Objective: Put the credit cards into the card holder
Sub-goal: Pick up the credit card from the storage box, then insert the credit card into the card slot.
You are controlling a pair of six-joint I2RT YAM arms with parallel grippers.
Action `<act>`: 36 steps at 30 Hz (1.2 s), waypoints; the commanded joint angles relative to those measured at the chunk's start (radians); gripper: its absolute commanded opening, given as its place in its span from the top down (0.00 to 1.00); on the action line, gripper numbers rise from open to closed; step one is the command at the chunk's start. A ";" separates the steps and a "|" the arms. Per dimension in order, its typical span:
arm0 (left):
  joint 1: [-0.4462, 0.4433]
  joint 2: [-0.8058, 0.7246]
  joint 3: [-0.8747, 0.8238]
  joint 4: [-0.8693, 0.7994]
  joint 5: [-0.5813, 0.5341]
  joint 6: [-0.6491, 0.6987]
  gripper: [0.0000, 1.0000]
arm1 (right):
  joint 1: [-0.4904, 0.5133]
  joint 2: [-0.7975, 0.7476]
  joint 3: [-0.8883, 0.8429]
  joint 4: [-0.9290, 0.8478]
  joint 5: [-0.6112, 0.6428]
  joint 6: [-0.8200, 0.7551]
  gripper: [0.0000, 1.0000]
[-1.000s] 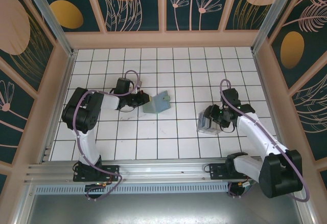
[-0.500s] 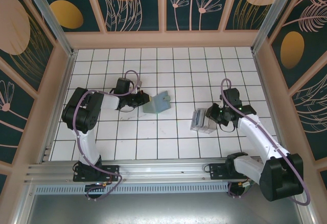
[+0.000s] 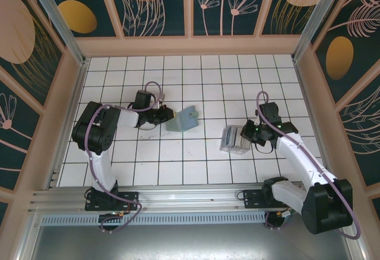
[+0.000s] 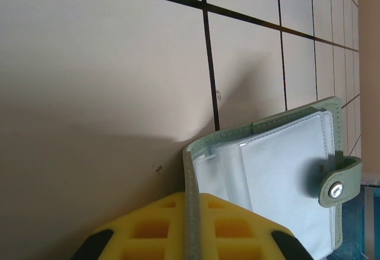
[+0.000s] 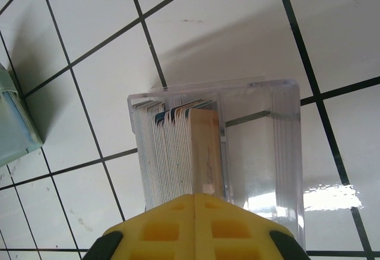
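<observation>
The card holder (image 3: 183, 119) lies open on the tiles, grey-green outside with clear pale sleeves (image 4: 285, 171) and a snap tab. My left gripper (image 3: 166, 116) is shut on its cover edge; the yellow pads (image 4: 193, 197) pinch the green cover between them. The credit cards (image 5: 163, 153) stand packed upright in a translucent box (image 5: 267, 141), a tan-gold card (image 5: 206, 147) at the end of the row. My right gripper (image 3: 249, 134) is at the box's near side, pads (image 5: 195, 197) pressed together at the tan-gold card's near edge.
The translucent box (image 3: 234, 139) sits right of centre on the white tiled floor, with about one tile of bare floor between it and the card holder. A corner of the card holder (image 5: 15, 123) shows at the left edge of the right wrist view. Wooden walls (image 3: 68, 111) enclose the floor.
My right gripper has closed from open to shut at the cards. The box has slid about half a tile to the left. The left arm and the card holder have not moved.
</observation>
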 commanded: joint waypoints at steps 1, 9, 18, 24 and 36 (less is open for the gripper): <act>0.007 0.032 -0.020 -0.068 -0.008 -0.001 0.98 | -0.002 -0.037 0.005 -0.015 0.035 -0.008 0.97; 0.007 0.014 -0.043 -0.065 -0.015 0.007 1.00 | -0.005 -0.072 0.078 -0.102 0.153 -0.027 1.00; 0.007 0.011 -0.056 0.008 0.014 -0.046 0.97 | -0.003 -0.091 0.222 -0.011 0.011 -0.191 1.00; 0.009 0.025 -0.041 0.010 0.031 -0.061 0.95 | 0.044 0.009 0.179 0.275 -0.322 -0.166 1.00; 0.020 0.056 -0.029 -0.002 0.055 -0.038 0.91 | 0.234 0.550 0.306 0.662 -0.483 -0.065 1.00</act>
